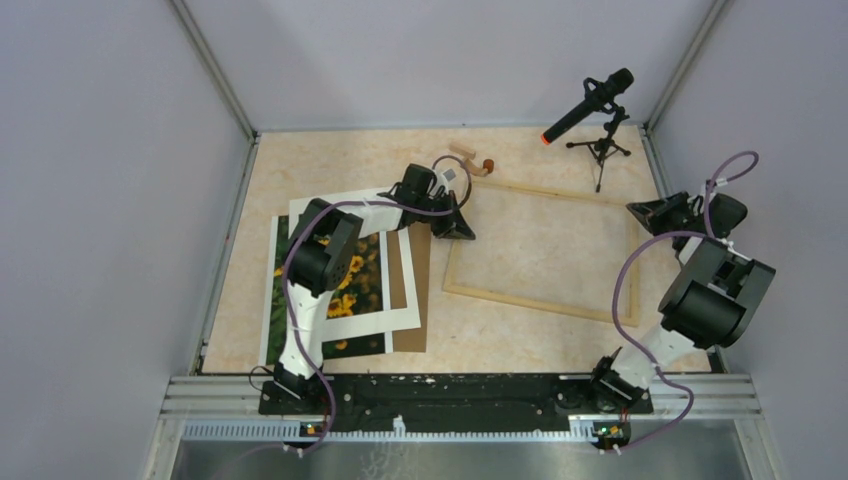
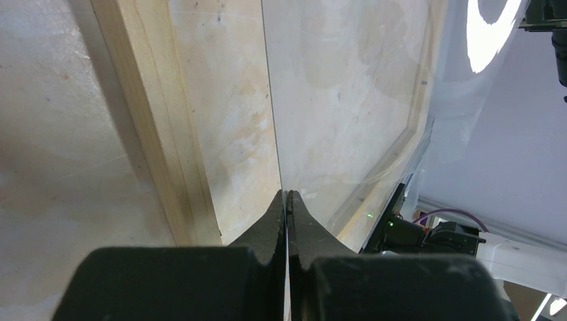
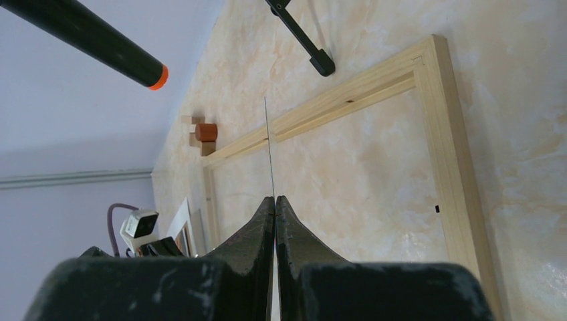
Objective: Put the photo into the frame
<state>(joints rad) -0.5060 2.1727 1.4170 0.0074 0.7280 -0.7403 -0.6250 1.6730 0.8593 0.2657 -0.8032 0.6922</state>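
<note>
Pale wood frame (image 1: 530,305) lies below as left gripper (image 2: 289,200) and right gripper (image 3: 275,200) each pinch an edge of a clear pane (image 2: 348,87); uneven motion could twist or crack it.

The photo (image 1: 368,275) lay partly hidden under a white mat (image 1: 403,290) and the left arm (image 1: 325,250). The clear pane (image 2: 348,100), pinched by the left gripper (image 2: 287,194) and right gripper (image 3: 275,198), was too faint to see from above.

sunflower photo (image 1: 366,272) lying left; pale frame (image 1: 520,304) right
</note>
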